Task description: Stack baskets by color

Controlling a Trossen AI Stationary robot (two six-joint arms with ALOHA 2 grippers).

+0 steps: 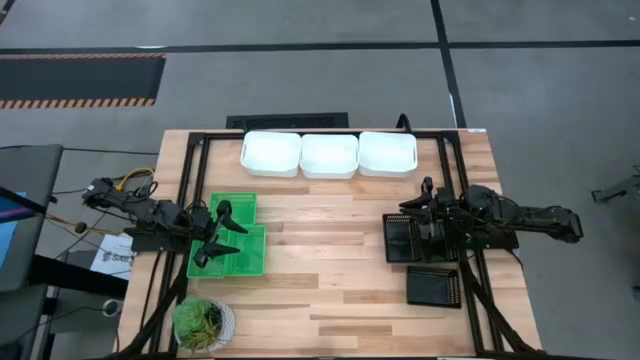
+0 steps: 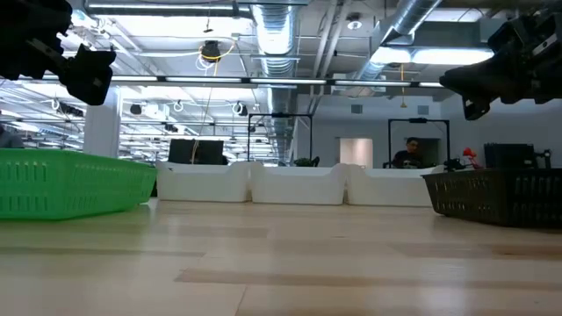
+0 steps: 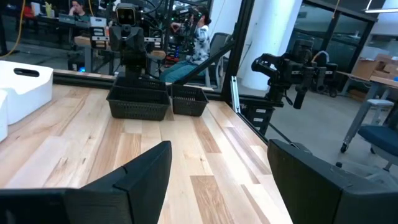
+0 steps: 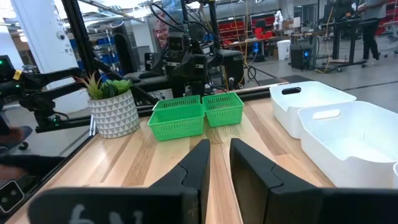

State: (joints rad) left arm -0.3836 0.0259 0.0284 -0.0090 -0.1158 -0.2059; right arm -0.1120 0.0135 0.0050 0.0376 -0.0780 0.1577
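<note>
Three white baskets point(image 1: 329, 155) stand side by side on their bottoms along the table's far edge. Three green baskets point(image 1: 236, 206) point(image 1: 240, 256) sit on the table at the left, touching each other. My left gripper point(image 1: 222, 233) hovers open above them, nothing between its fingers point(image 3: 149, 171). Three black baskets point(image 1: 408, 240) point(image 1: 433, 287) sit at the right. My right gripper point(image 1: 420, 213) hangs above the farther black ones; its fingers point(image 4: 198, 163) stand a narrow gap apart with nothing between them. In the low view both grippers are well clear of the baskets.
A potted green plant point(image 1: 203, 322) in a white patterned pot stands at the near left corner. Bare wooden table point(image 1: 330, 240) lies between the green and black baskets. Black frame rails point(image 1: 190, 180) run along the table's sides. People sit in the room beyond.
</note>
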